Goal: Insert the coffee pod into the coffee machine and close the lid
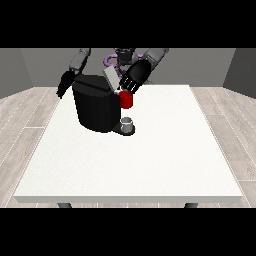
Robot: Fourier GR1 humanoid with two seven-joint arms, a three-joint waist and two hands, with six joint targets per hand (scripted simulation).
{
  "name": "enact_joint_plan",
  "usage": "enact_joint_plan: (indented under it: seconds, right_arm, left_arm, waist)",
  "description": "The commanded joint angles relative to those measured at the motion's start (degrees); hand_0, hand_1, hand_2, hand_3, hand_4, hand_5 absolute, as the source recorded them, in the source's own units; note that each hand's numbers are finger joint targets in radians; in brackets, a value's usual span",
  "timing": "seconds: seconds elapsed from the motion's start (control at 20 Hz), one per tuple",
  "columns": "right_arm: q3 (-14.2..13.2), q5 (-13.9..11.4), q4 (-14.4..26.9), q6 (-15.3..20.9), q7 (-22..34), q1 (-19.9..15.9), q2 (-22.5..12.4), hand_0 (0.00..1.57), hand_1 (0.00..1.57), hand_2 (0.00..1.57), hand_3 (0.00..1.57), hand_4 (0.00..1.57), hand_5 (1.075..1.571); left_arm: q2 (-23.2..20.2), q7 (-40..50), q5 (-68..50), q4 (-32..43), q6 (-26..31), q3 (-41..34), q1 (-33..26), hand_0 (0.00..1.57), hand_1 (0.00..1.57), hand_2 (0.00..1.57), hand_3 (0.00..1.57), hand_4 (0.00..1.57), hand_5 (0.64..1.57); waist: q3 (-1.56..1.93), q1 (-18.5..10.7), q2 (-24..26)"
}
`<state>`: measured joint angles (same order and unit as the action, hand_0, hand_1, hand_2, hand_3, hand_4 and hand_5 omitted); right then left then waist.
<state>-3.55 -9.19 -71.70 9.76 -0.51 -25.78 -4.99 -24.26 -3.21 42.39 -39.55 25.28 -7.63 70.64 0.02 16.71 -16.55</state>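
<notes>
hands: black, both; hand at the view's right (134, 79) bulky, hand at the view's left (64, 85) narrow and dark
arms (80, 59): grey segmented shells, darker at joints
torso (122, 54): dark grey, mostly hidden
cable (108, 61): purple loop at chest

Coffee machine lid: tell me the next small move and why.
Probably press the lid down. It stands tilted open, the hand at the view's right sits beside it, and the red pod holder is on the coffee machine.
</notes>
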Motion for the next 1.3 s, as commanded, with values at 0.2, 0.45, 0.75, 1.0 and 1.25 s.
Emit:
enact_joint_plan:
  seconds: [0.2, 0.45, 0.75, 1.0, 1.25]
  right_arm:
    - [0.01, 0.19, -0.89, 0.86, 1.34, -1.87, 0.93, 0.0, 0.0, 0.0, 0.0, 0.1, 1.571]
    - [-0.11, -0.36, 1.13, 1.76, -2.12, 1.64, 1.39, 0.0, 0.0, 0.0, 0.0, 0.0, 1.571]
    - [-1.36, 0.34, 1.31, 0.87, -0.59, -0.68, -0.2, 0.0, 0.0, 0.0, 0.0, 0.0, 1.571]
    - [-0.6, -0.24, -0.42, 1.79, 1.48, -2.78, 0.54, 0.0, 0.0, 0.0, 0.0, 0.0, 1.571]
    - [0.68, -1.23, -1.06, 1.83, 1.92, -3.07, 0.78, 0.0, 0.0, 0.0, 0.0, 0.0, 1.571]
  left_arm:
    - [0.61, -1.12, 0.58, 1.45, -1.66, 0.04, 0.8, 1.19, 1.19, 1.25, 1.2, 0.42, 1.571]
    - [0.95, -1.13, 0.17, 1.77, 0.81, 0.34, 0.4, 1.2, 1.2, 1.26, 1.2, 0.41, 1.571]
    - [-0.06, -2.73, 1.11, 1.39, -1.48, 0.41, 1.54, 1.21, 1.21, 1.24, 1.21, 0.36, 1.571]
    - [-2.71, -4.69, 1.88, 2.3, -2.51, -0.01, 3.33, 1.19, 1.19, 1.21, 1.17, 0.36, 1.571]
    - [-1.68, -2.43, 4.83, 2.68, -5.94, 1.69, 4.33, 1.21, 1.21, 1.23, 1.13, 0.0, 1.571]
  waist:
    - [-0.01, 0.33, -1.33]
    - [0.01, -1.2, 0.51]
    - [0.01, -1.34, -0.71]
    - [0.0, -0.38, -2.77]
    - [0.0, 1.9, -3.02]
